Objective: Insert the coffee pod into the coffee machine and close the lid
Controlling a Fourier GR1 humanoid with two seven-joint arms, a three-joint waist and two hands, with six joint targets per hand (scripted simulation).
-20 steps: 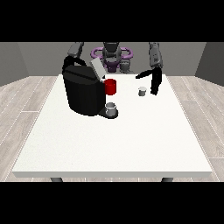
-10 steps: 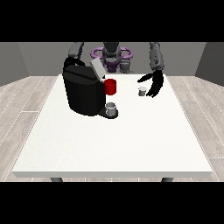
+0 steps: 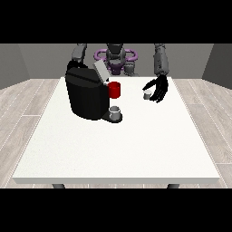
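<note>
Fingers of black hand [image 3: 158,89] curve beside small cylindrical coffee pod [image 3: 147,94].

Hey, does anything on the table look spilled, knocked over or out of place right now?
Nothing stands out. The coffee machine stands upright with its lid raised, and the coffee pod sits upright beside the hand at the view's right.

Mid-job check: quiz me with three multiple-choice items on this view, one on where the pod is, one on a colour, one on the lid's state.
1. Where is the coffee pod?
A. on the table beside the hand at the view's right
B. inside the machine
C. at the table's near edge

2. What colour is the pod holder on the coffee machine?
A. blue
B. red
C. yellow

3. How does the machine's lid stand?
A. shut flat
B. raised open
C. lying on the table

Key: 1 A, it sits by the hand; 2 B, plainly red; 3 B, it slants up above the body.
</note>
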